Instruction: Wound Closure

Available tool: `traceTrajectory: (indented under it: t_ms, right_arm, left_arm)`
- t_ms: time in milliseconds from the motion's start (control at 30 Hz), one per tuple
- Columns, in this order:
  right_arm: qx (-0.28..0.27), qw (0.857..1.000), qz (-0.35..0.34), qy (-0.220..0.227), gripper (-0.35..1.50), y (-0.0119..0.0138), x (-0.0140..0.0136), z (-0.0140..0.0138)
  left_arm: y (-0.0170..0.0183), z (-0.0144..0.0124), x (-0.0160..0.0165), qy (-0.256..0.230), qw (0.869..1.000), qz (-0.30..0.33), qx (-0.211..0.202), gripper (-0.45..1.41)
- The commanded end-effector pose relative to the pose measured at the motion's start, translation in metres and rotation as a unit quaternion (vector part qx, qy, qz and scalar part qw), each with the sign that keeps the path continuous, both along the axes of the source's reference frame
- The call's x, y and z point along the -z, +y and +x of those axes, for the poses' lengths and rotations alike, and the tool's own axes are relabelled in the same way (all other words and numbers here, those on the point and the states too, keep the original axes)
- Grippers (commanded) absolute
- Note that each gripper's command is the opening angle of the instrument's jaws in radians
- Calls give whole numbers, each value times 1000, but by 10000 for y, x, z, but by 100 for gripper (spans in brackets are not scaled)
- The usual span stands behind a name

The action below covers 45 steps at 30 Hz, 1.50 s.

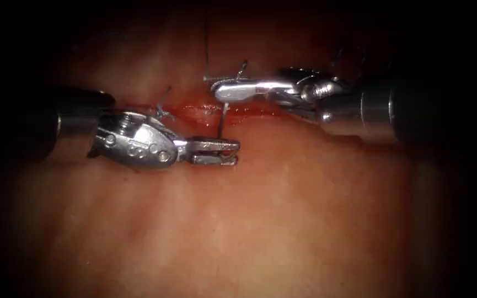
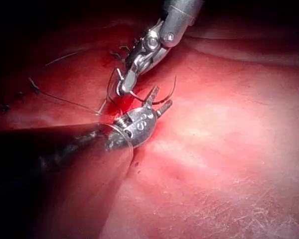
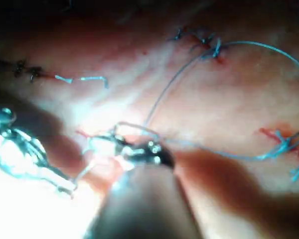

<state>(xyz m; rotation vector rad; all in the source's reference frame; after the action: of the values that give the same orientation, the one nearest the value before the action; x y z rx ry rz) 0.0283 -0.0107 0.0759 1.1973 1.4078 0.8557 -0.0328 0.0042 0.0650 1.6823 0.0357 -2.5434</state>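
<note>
The tissue has a horizontal cut wet with red fluid. My right tool reaches in over the far edge of the cut, jaws shut on the curved needle near one end. The needle runs down across the cut to my left tool on the near edge. In the left wrist view the needle arcs clear of the tissue between the open jaws of the left tool, which do not grip it, while the right tool holds its end. Thread trails away toward the far side.
Knotted stitches with cut thread ends sit along the cut, one left of the needle and one by the right tool. In the right wrist view, long thread loops over the tissue past other knots.
</note>
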Motion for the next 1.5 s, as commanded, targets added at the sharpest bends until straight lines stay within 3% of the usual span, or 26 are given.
traceTrajectory:
  t_ms: [33, 100, 167, 300, 433, 500, 533, 600, 633, 667, 1033, 1167, 1233, 1500]
  right_arm:
    - [-6, 1000, -12, 0, -35, 4, -5, 7]
    - [-13, 999, -29, -7, -35, 8, -8, 6]
    - [-21, 998, -53, -16, -35, 13, -12, 4]
    - [-33, 994, -95, -34, -35, 19, -15, 1]
    - [-44, 988, -137, -48, -35, 25, -11, -3]
    - [-45, 985, -160, -55, -35, 28, -9, -4]
    - [-46, 979, -186, -62, -35, 30, -7, -5]
    - [-46, 973, -213, -72, -35, 31, -5, -6]
    - [-49, 969, -229, -76, -35, 32, -3, -6]
    - [-52, 963, -252, -78, -35, 33, -2, -6]
    - [-89, 927, -343, -126, -35, 42, 7, -6]
    - [-83, 913, -376, -136, -35, 41, 15, -4]
    - [-78, 907, -391, -139, -35, 40, 16, -1]
    - [-68, 879, -448, -146, -35, 39, 15, 4]
  left_arm:
    - [4, -6, -3, 4, 1000, 25, 13, 63]
    - [2, -6, 0, 21, 994, 101, 33, 96]
    - [-4, -2, 8, 46, 986, 160, 16, 113]
    - [-7, 13, 13, 71, 982, 175, -10, 116]
    - [2, 30, 10, 77, 975, 208, -8, 96]
    - [12, 38, 6, 100, 960, 260, 20, 73]
    - [23, 43, -2, 134, 934, 323, 68, 51]
    - [32, 45, -9, 150, 925, 340, 79, 27]
    - [40, 46, -20, 161, 915, 359, 92, 5]
    - [45, 47, -30, 168, 914, 358, 92, -6]
    - [46, 37, -84, 209, 904, 362, 83, -30]
    - [51, 36, -103, 217, 906, 355, 81, -31]
    - [52, 39, -111, 226, 905, 352, 78, -23]
    - [55, 47, -146, 256, 903, 339, 69, -40]
